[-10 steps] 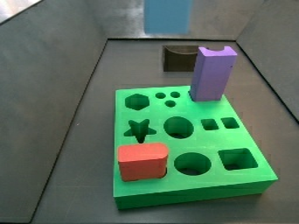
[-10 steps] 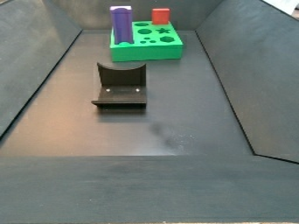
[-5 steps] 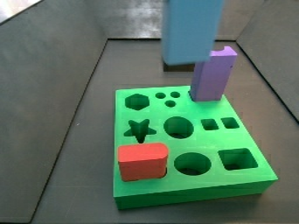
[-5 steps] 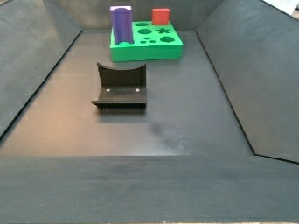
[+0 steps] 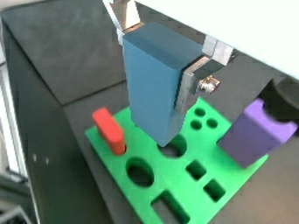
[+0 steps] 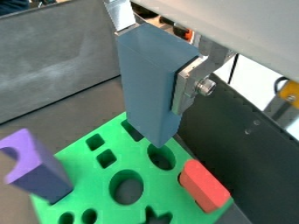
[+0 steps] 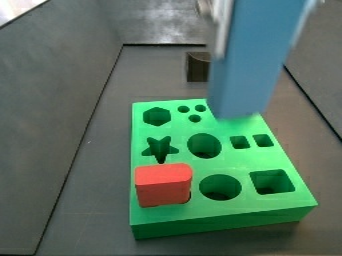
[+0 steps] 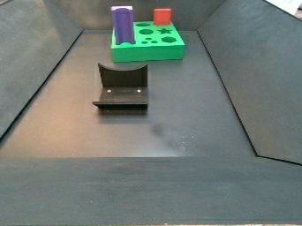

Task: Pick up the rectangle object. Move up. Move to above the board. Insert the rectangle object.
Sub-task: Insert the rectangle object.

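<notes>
Wrist views: gripper point(image 5: 163, 44) clamps rectangle object point(image 5: 156, 83) (one side view shows it)

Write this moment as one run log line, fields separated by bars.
phase: carry above board | gripper: shut on blue block | block: upright, over green board | inserted: not yet

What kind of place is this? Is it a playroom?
More likely a robot test bench. A dark walled bin holds a green board with shape holes, a metal fixture stands on the floor, and the claw above the board holds a blue block.
</notes>
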